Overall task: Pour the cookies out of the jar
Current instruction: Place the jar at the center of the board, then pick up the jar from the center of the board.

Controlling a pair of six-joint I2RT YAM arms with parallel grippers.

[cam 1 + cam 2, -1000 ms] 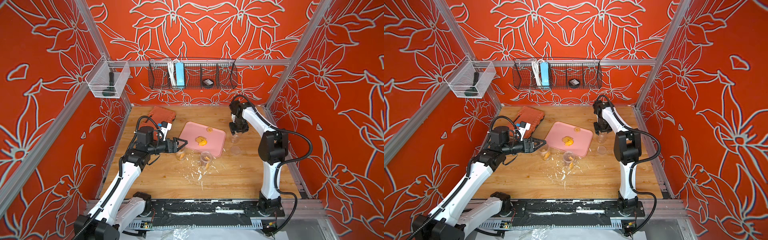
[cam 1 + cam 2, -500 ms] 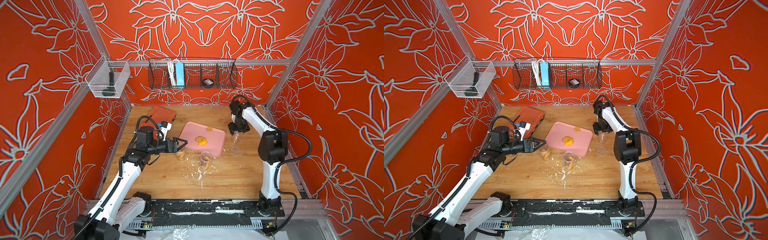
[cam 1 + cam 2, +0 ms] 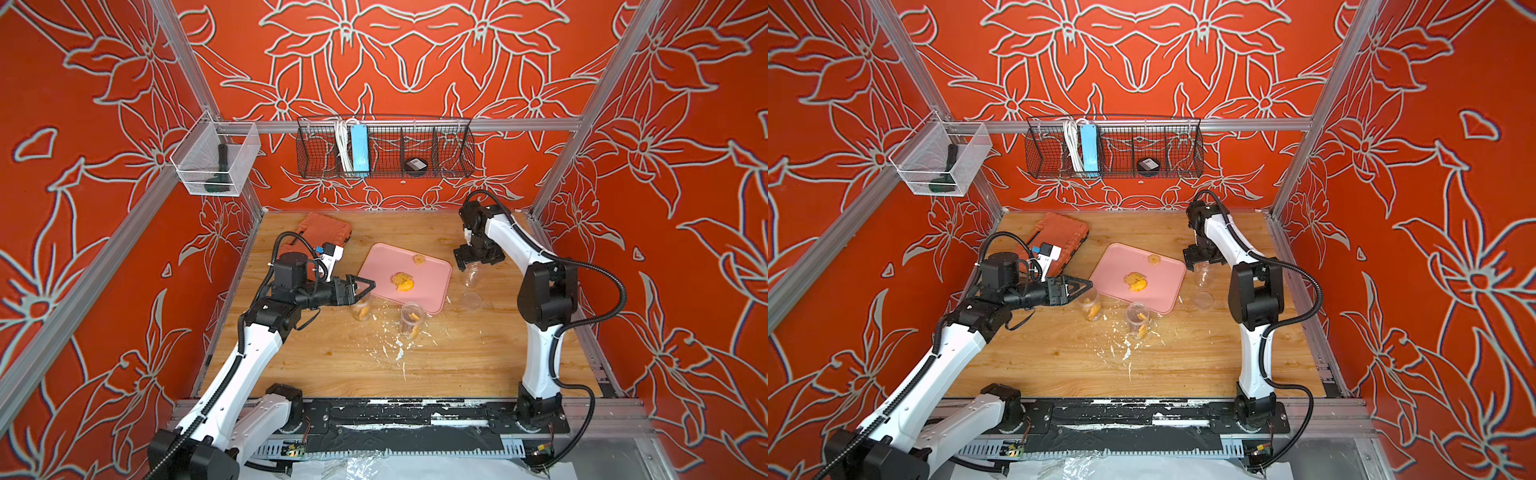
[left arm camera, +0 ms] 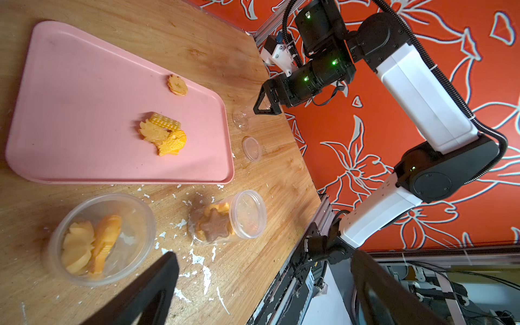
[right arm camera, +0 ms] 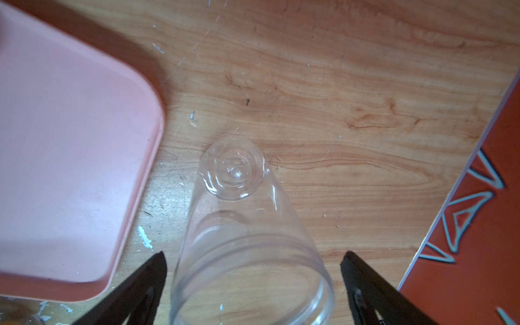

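Cookies (image 4: 161, 133) sit on the pink tray (image 4: 70, 98); beside it my right claw (image 5: 253, 255) stands spread around an empty jar (image 5: 233, 174), my left claw (image 4: 264, 254) spread too.

Lab robot cell, aluminium frame (image 3: 519, 124), red floral wall panels (image 3: 415, 50), wire basket (image 3: 384, 149), wooden tabletop (image 3: 457, 365)

Top views high, down onto the table (image 3: 457, 365); wrist views close, sharing the pink tray (image 4: 84, 84)
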